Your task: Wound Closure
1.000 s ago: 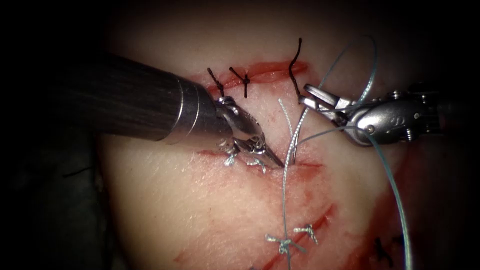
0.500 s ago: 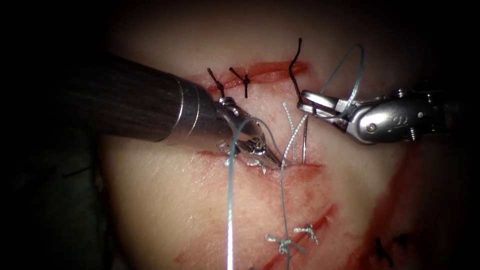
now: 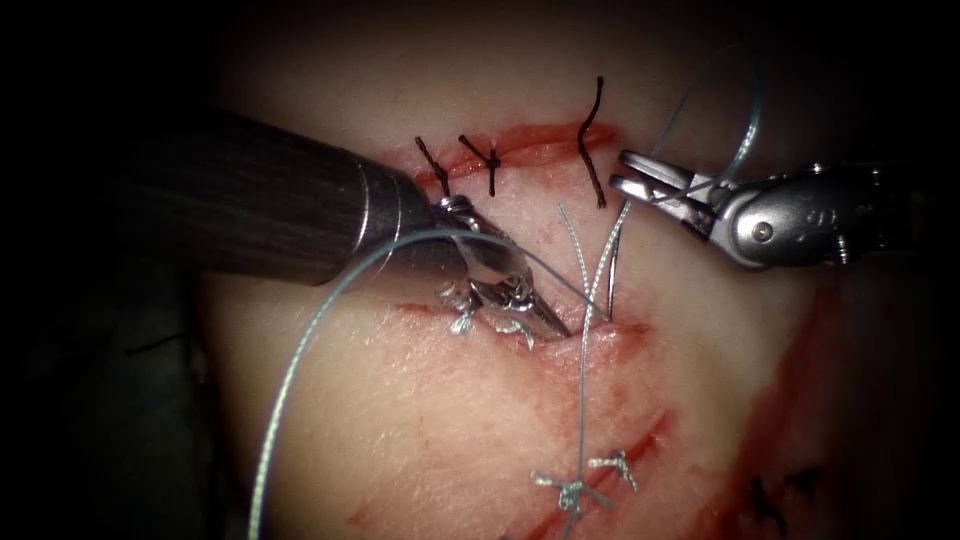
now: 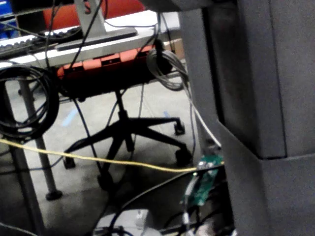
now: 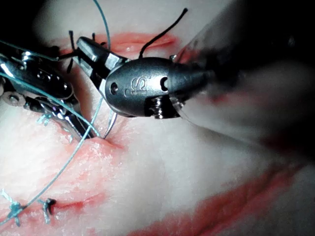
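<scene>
While the right tool (image 3: 622, 172) hangs over the upper right of the tissue (image 3: 400, 430), its jaws sit parted, in front of the upper end of the needle (image 3: 613, 260). The needle curves down from there, and its lower end is in the tissue at the upper edge of the cut (image 3: 610, 332), near the cut's right end.

Across from it, the left tool (image 3: 552, 326) comes in on a thick shaft. Its jaws are closed to a fine point and press the tissue at the cut's edge, just left of the needle. I see nothing held between them. That is a tight spot: tool tip, needle and cut edge are all crowded together.

Pale thread (image 3: 330, 300) sweeps up from the lower left, arches over the left tool's wrist and runs to the needle's foot. Another strand drops straight down to the pale knots (image 3: 570, 490) on the lower cut.

Black stitches (image 3: 492, 160) cross the upper cut, close behind both tools. Open room lies lower left, on bare tissue. Red fluid (image 3: 780, 420) streaks the right flank, where the tissue falls away into dark.
</scene>
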`<state>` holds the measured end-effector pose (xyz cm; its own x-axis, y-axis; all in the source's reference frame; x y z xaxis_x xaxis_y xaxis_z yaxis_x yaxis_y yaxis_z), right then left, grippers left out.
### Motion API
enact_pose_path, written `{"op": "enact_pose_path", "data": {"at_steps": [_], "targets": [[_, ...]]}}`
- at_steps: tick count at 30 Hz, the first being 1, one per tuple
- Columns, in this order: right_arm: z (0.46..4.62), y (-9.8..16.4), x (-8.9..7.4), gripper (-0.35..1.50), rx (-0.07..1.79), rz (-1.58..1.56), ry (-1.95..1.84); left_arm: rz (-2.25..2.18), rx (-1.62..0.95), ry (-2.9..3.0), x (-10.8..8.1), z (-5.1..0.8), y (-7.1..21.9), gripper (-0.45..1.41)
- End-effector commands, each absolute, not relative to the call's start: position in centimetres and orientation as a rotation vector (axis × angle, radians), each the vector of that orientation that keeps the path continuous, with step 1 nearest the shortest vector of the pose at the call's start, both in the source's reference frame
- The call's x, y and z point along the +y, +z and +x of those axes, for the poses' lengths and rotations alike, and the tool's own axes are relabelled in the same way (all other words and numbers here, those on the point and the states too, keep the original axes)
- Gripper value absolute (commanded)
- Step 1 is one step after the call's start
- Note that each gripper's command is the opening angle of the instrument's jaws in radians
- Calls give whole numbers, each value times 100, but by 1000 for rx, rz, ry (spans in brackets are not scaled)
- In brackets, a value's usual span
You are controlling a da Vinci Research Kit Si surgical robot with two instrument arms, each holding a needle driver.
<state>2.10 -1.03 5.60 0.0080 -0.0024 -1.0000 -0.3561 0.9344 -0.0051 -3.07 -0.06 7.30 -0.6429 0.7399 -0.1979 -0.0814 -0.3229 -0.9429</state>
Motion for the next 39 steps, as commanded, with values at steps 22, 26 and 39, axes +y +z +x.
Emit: {"op": "enact_pose_path", "data": {"at_steps": [22, 26, 39], "targets": [[228, 573, -119, -35, 1513, -342, 317, -863, -1381, 2008, -6, -312, 733, -45], [227, 571, -117, -35, 1517, -321, 346, -863, -1381, 2008, -6, -312, 733, -45], [222, 566, -114, -35, 1517, -203, 537, -868, -1384, 2011, -5, -311, 731, -45]]}}
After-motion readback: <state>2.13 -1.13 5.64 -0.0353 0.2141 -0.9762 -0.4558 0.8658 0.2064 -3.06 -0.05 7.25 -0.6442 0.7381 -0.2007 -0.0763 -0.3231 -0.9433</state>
